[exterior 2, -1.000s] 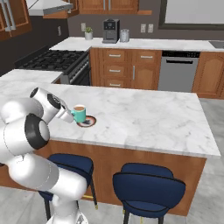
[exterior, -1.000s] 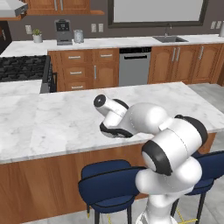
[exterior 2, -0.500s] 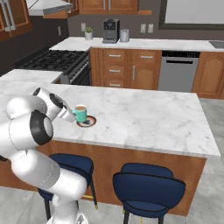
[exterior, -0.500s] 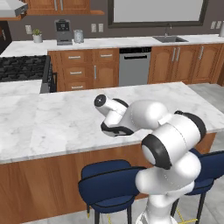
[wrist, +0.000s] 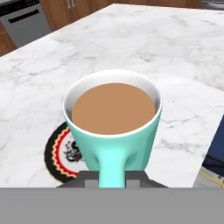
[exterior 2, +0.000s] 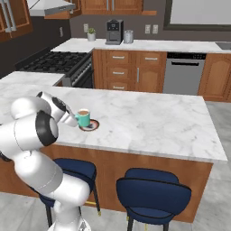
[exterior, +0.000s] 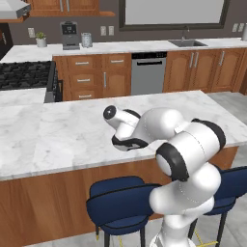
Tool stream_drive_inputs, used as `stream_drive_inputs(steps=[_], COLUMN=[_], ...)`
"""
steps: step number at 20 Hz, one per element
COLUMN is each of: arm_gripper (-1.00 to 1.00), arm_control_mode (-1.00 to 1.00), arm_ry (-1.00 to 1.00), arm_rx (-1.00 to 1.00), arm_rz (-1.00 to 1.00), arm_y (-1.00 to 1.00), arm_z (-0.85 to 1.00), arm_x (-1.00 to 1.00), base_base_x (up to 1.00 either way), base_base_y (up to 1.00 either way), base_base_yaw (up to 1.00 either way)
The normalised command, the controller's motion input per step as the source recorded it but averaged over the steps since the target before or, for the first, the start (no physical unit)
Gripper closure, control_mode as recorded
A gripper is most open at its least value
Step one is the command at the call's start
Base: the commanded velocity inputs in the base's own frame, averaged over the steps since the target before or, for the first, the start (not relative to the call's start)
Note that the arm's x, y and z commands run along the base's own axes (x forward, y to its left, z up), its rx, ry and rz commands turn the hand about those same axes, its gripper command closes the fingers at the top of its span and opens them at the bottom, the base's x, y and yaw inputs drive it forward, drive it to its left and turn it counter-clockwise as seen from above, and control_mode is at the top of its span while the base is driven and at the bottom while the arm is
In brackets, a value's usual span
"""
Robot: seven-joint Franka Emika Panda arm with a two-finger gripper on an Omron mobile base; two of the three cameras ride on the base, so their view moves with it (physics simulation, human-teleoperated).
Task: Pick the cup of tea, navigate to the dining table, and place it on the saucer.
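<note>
Gripper (wrist: 113, 181) clamped on the handle of the teal cup (wrist: 113, 120), brown tea level inside. Cup upright over the patterned saucer (wrist: 61, 153) on the marble surface (exterior 2: 149, 122), near the front edge above the blue stools (exterior 2: 153, 194); contact with saucer unclear.

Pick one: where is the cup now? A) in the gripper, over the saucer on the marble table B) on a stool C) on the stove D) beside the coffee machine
A: the gripper is shut on the handle of the cup, with the saucer beneath it on the table.
</note>
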Motion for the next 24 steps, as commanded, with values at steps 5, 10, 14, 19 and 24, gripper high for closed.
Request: stream_drive_inputs(steps=[5,10,14,19,24], arm_gripper=[1.00,1.00,1.00,1.00,1.00], arm_control_mode=[-1.00,-1.00,-1.00,-1.00,-1.00], arm_ry=[0.00,0.00,0.00,0.00,0.00], arm_rx=[0.00,0.00,0.00,0.00,0.00], arm_rz=[0.00,0.00,0.00,0.00,0.00], arm_y=[0.00,-0.01,0.00,0.00,-0.02], arm_z=[-0.10,-0.04,-0.09,-0.11,-0.07], arm_x=[0.03,0.07,0.07,0.06,0.04], base_base_x=[0.00,0.00,0.00,0.00,0.00], base_base_y=[0.00,0.00,0.00,0.00,0.00], base_base_yaw=[0.00,0.00,0.00,0.00,0.00])
